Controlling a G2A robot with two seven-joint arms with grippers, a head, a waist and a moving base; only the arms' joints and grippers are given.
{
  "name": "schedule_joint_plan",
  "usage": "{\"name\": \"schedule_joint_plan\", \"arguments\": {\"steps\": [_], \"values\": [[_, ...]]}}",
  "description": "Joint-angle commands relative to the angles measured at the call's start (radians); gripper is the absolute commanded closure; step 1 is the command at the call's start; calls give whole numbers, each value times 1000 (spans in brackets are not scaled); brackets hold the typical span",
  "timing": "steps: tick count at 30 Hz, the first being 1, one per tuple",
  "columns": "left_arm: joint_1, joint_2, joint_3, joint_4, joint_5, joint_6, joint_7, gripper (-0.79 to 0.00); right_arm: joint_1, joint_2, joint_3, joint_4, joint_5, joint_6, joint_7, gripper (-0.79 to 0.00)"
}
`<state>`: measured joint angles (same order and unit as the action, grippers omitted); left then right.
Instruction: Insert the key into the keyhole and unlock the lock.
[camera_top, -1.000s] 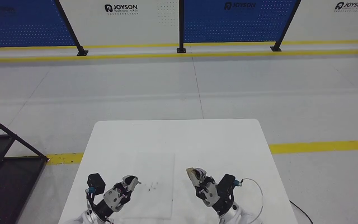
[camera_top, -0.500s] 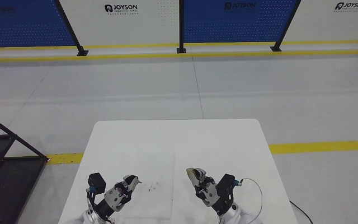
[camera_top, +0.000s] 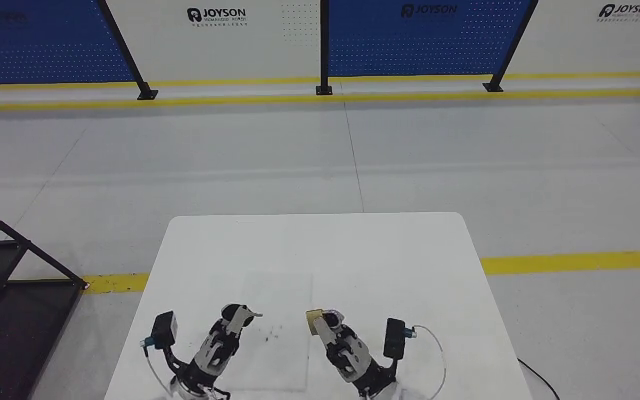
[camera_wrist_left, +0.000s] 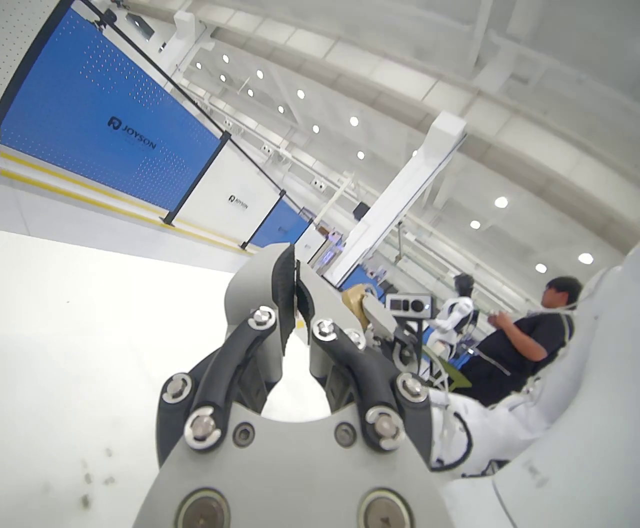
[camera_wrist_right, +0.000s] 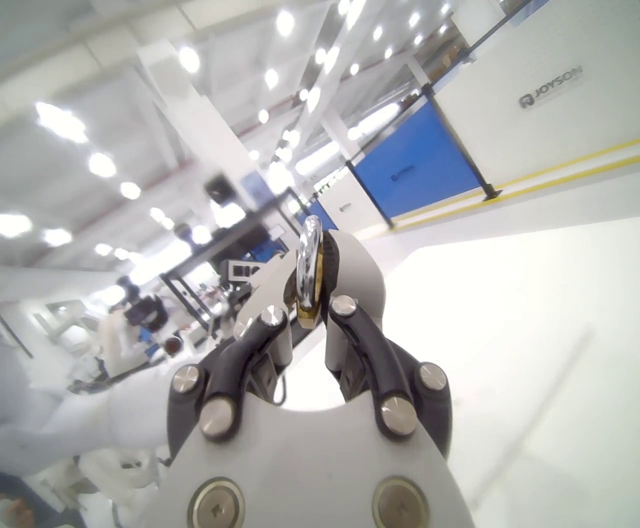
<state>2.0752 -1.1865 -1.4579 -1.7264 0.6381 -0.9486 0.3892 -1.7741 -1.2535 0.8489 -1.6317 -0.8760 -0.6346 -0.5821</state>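
Right gripper (camera_wrist_right: 312, 267) clamps lock (camera_wrist_right: 308, 260); left gripper (camera_wrist_left: 295, 280), pinched on apparent key (camera_top: 256, 315) beside lock, must square it to keyhole.

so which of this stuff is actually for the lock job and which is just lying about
For the job:
- lock, held in the shut right gripper
- key, a thin tip sticking out of the shut left gripper

Lying about:
- smudges on the table
- blue barriers
- black frame beside the table

Top view looks steeply down, the table (camera_top: 400, 250) in its lower half; both wrist views skim that same table (tilted upward).
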Motion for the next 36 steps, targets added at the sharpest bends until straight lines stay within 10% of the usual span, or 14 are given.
{"name": "schedule_joint_plan", "arguments": {"steps": [1, 36], "values": [[-12, -8, 33, 19, -7, -13, 45, 0, 24, -11, -16, 35, -32, 18, -85, 0], [-76, -51, 201, 38, -54, -43, 190, 0, 171, -83, -111, 156, 125, -54, -260, 0]]}}
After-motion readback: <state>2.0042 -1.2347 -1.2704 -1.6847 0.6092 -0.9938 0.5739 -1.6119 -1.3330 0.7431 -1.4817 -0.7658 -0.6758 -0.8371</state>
